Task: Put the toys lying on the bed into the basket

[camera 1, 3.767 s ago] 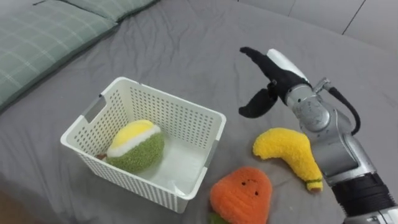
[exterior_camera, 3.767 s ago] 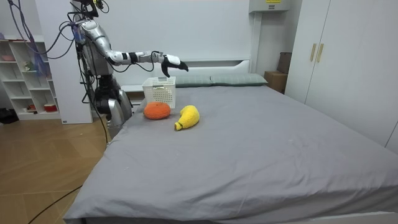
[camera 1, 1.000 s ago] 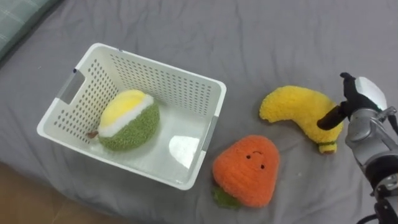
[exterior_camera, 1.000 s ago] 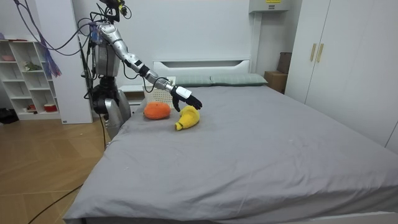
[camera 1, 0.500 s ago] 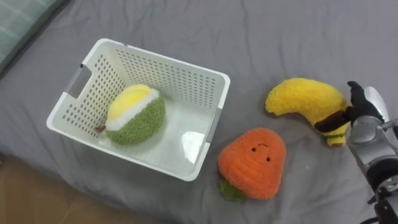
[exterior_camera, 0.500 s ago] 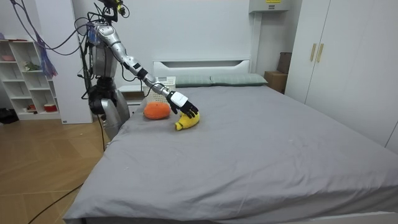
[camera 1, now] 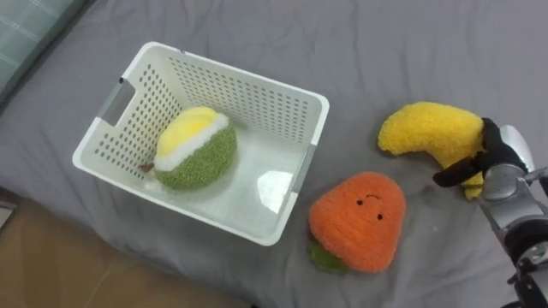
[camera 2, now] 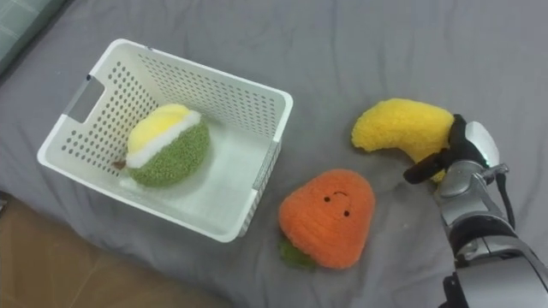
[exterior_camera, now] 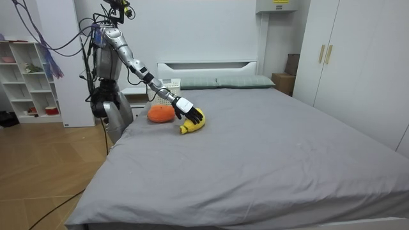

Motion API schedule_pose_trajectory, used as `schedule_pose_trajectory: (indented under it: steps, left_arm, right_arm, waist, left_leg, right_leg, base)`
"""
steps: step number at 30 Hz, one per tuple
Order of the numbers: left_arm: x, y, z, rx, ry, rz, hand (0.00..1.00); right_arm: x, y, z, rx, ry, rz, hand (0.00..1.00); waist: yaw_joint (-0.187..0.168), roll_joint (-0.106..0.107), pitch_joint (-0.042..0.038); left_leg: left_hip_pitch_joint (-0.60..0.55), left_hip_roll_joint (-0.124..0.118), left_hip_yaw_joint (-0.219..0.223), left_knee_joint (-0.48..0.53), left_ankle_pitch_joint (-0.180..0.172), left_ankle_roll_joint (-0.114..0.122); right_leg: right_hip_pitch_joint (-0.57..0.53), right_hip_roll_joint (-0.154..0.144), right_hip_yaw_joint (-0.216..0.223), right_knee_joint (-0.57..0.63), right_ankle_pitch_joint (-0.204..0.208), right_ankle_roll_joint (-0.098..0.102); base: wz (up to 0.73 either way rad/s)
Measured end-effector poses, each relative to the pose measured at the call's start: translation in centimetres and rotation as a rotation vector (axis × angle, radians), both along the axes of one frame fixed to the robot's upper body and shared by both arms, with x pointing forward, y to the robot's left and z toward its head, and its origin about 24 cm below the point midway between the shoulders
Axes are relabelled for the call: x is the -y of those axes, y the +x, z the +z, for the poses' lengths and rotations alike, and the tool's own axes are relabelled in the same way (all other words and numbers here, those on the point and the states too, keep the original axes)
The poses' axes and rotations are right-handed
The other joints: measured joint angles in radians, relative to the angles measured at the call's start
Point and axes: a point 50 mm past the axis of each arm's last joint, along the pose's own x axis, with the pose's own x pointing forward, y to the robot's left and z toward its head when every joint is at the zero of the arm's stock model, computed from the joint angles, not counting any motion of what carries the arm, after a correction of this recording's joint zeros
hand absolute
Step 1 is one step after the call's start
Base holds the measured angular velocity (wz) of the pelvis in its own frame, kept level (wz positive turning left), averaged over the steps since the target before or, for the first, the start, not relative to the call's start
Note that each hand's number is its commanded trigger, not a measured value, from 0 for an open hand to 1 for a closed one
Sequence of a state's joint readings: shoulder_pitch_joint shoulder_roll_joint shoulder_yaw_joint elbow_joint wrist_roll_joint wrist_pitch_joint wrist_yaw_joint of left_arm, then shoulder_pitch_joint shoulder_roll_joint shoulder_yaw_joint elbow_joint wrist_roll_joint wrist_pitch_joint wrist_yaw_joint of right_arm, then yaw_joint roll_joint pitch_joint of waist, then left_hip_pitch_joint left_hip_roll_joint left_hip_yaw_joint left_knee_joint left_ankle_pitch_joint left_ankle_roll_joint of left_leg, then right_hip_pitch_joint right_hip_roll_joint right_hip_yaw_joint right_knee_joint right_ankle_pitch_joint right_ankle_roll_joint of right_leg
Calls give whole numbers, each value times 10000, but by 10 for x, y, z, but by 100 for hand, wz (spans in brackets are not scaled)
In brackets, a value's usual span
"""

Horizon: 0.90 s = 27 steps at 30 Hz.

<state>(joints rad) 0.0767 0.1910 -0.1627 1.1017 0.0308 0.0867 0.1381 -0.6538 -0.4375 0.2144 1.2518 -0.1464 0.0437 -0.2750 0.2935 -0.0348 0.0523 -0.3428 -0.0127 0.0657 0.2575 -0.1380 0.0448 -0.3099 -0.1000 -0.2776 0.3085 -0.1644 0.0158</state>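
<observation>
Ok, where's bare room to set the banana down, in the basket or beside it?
Free: the basket's right half, between the green plush and its right wall; also bare sheet beyond the basket. Crowded: between basket, orange plush and the banana the right hand is open around.

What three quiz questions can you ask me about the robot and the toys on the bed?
1. True or false: the orange toy lies on the bed, outside the white basket.
2. What does the right hand grip? A: the yellow banana toy. B: the basket. C: nothing.
3. How many toys lie in the basket?
Key: 1 true; 2 C; 3 one, the green-and-yellow toy.
</observation>
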Motion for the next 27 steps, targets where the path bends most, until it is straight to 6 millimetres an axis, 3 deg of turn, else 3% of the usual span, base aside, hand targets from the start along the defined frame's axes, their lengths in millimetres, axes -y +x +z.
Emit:
schedule_pose_trajectory:
  steps: [6, 13, 27]
  left_arm:
    - [0, -1, 0, -51, -43, -1, 0]
    - [1, 0, 0, 25, -64, -15, 0]
    - [2, -5, -2, -84, -838, 626, 0]
  right_arm:
    - [5, 0, 5, 151, -783, -35, 100]
    - [12, 3, 15, 294, -1227, -32, 100]
    - [13, 3, 17, 444, -1634, -122, 100]
  waist:
    - [7, 10, 5]
    - [13, 149, 79]
    - [119, 275, 38]
  left_leg:
    - [-136, 1, -4, 20, 0, 1]
    - [-176, -2, -27, 8, 0, 1]
    - [-335, -18, -174, 158, 18, 0]
  right_leg:
    - [-115, -6, -19, 14, -1, -3]
    - [-149, -21, -75, 19, -15, -3]
    - [-174, -39, -296, 35, -17, -8]
  base:
    - [0]
    - [0]
    - [3]
